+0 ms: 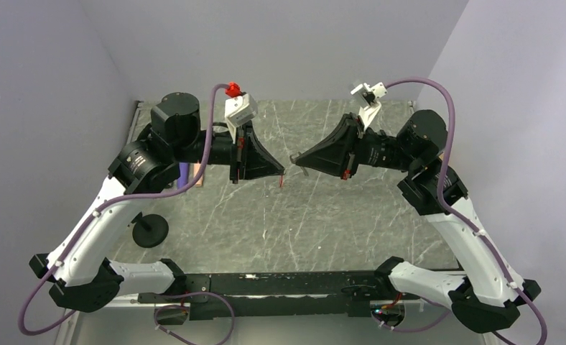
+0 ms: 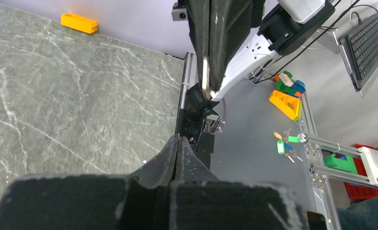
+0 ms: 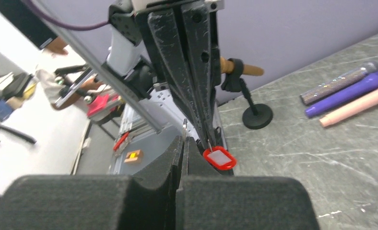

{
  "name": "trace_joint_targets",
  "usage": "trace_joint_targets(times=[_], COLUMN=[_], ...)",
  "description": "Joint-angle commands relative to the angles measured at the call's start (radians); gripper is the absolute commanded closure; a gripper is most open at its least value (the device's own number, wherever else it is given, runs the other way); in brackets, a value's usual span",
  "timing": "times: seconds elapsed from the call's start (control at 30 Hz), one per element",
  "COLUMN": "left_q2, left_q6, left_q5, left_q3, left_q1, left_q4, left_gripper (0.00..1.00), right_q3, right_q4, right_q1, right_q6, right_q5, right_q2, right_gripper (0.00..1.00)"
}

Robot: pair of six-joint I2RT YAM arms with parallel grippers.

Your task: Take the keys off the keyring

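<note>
The keyring shows as a red oblong tag (image 3: 219, 158) with a white label. It hangs on a thin metal ring from the shut fingertips of my left gripper (image 1: 283, 172), and appears in the top view (image 1: 281, 183) as a red speck. In the left wrist view my left gripper (image 2: 178, 138) is shut and the tag is hidden under it. My right gripper (image 1: 295, 156) faces it tip to tip above the table middle. My right gripper (image 3: 183, 139) is shut on a thin silver key (image 3: 184, 127), also seen in the left wrist view (image 2: 205, 79). I cannot tell whether the key is still on the ring.
A black round-based stand (image 1: 149, 230) stands at the near left of the marble table (image 1: 337, 230). Purple, glitter and pink microphones (image 3: 345, 91) lie at the left side. A yellow-orange box (image 2: 79, 22) sits by the wall. Spare keys with green tags (image 2: 285, 141) lie off the table.
</note>
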Motion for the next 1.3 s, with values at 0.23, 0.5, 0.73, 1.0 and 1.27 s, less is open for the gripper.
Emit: trace_joint_targets(times=[0.23, 0.5, 0.73, 1.0, 1.27], left_q2=[0.020, 0.053, 0.039, -0.014, -0.052], left_q6=[0.008, -0.094, -0.162, -0.174, -0.167], left_q5=[-0.272, -0.469, -0.569, -0.593, -0.583], left_q3=[0.018, -0.035, -0.127, -0.188, -0.242], left_q1=[-0.009, -0.007, 0.002, 0.012, 0.052], left_q4=[-0.103, -0.168, -0.218, -0.241, -0.260], left_gripper=[1.00, 1.00, 1.00, 1.00, 1.00], right_q3=[0.011, -0.080, -0.246, -0.482, -0.443], right_q4=[-0.313, -0.434, -0.404, -0.151, -0.005], right_q1=[-0.002, -0.007, -0.105, -0.268, -0.287], right_q6=[-0.104, -0.017, 0.046, 0.091, -0.003], right_q5=[0.593, 0.804, 0.648, 0.440, 0.386], right_q2=[-0.082, -0.083, 0.001, 0.087, 0.386], right_gripper=[1.00, 1.00, 1.00, 1.00, 1.00])
